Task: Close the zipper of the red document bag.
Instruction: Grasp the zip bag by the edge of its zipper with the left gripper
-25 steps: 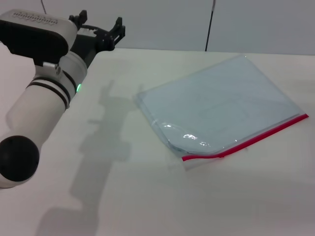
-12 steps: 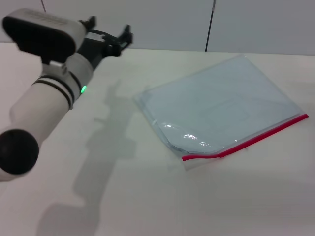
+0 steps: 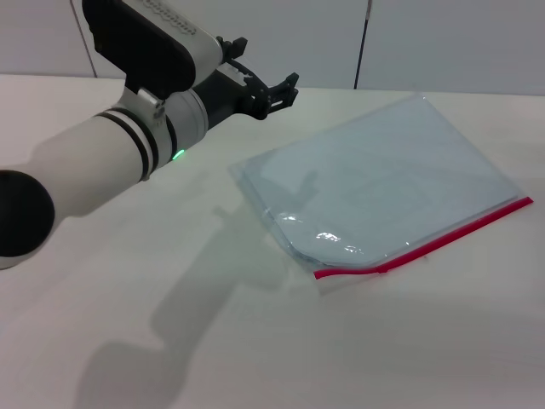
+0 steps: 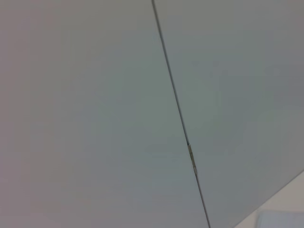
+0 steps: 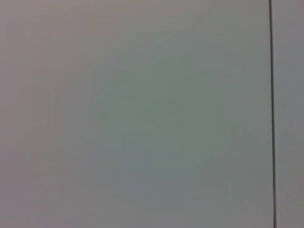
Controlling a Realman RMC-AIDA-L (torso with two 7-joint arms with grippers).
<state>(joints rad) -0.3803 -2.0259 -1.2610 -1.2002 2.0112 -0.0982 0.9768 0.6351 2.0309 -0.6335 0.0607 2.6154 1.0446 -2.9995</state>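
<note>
Red document bag (image 3: 383, 183) flat on the white table (image 3: 255, 341), right of centre, skewed to the table edge; zipper (image 3: 430, 243) along its near long edge, running from the near corner up toward the right. Left claw (image 3: 266, 81) held in the air above the table, just beyond the bag's far-left corner, fingers (image 3: 289, 83) apart, gripping nothing, clear of the bag. Right claw out of sight in every view; only wall panels in the right wrist view, mostly wall with a bit of table and bag in the left

Translucent pale blue-grey red document bag (image 3: 383, 183), bright red zipper (image 3: 426, 245) along its edge at 5 o'clock; white left arm (image 3: 94, 170) with black bands, green light; black left gripper (image 3: 268, 89); off-white table (image 3: 170, 341); pale grey wall (image 4: 95, 118)
</note>
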